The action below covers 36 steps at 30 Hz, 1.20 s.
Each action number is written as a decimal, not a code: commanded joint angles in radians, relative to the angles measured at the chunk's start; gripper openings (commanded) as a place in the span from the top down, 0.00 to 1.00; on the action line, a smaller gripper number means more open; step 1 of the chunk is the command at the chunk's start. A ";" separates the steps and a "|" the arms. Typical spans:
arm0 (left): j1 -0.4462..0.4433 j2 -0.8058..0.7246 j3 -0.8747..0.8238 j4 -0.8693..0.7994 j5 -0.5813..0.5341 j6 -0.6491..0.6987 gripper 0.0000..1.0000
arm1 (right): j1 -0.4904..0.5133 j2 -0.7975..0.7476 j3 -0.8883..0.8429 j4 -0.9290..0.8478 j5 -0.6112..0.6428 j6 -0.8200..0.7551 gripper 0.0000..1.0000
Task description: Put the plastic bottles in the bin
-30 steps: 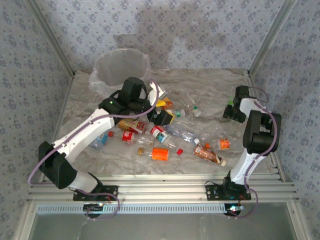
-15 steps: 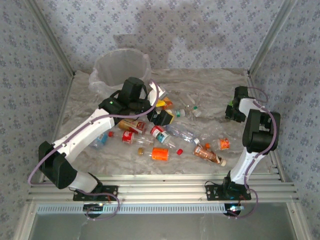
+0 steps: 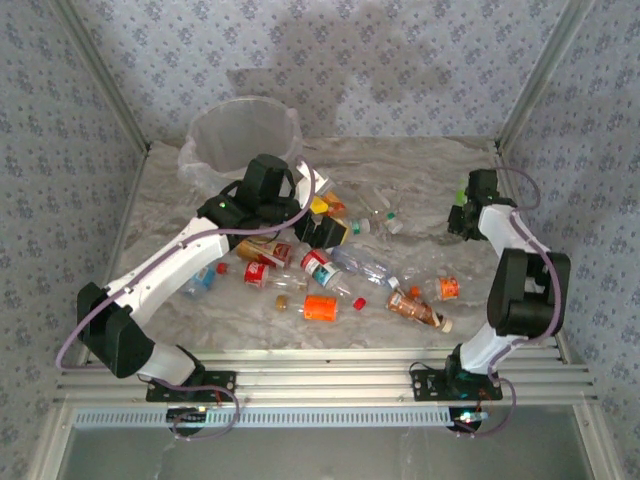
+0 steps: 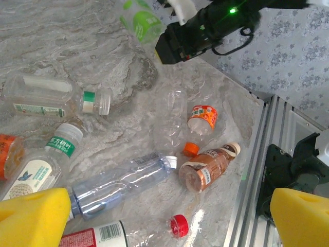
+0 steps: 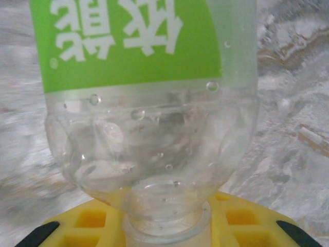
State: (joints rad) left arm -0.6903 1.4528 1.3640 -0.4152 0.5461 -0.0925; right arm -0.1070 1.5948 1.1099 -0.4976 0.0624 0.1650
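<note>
The right arm point(image 3: 524, 292) swung its elbow outward while the right gripper point(image 3: 462, 216) stayed clamped on the green-label bottle point(image 5: 139, 103) at far right, well apart from the bin point(image 3: 205, 135); the left gripper point(image 4: 164, 221) hung spread over the other bottles point(image 3: 320, 307), so the carry looked barely begun.

Marbled grey-white surface point(image 3: 430, 170) below pale blue floral-print walls point(image 3: 420, 60).
Translucent whitish bin point(image 3: 222, 140); clear bottle point(image 5: 149, 134) with a lime-green label and white characters; orange bottle point(image 3: 321, 307); brown bottle point(image 4: 203, 175); red cap on a clear bottle; yellow pads point(image 4: 36, 218) on the left claw point(image 4: 169, 213).
</note>
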 commanded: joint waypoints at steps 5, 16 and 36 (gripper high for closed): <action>-0.006 0.027 0.090 -0.026 -0.060 -0.187 0.00 | 0.125 -0.201 -0.052 0.010 -0.178 0.024 0.72; -0.006 -0.008 0.025 0.077 -0.165 -0.563 0.00 | 0.362 -0.391 -0.093 0.053 -0.398 0.034 0.74; -0.006 -0.063 -0.177 0.437 -0.279 -0.732 0.06 | 0.632 -0.407 -0.046 0.030 -0.525 0.045 0.74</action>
State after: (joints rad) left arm -0.6903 1.4261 1.1995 -0.0608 0.2844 -0.8082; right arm 0.5026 1.1835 1.0206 -0.4358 -0.4351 0.2207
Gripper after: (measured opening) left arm 0.946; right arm 0.332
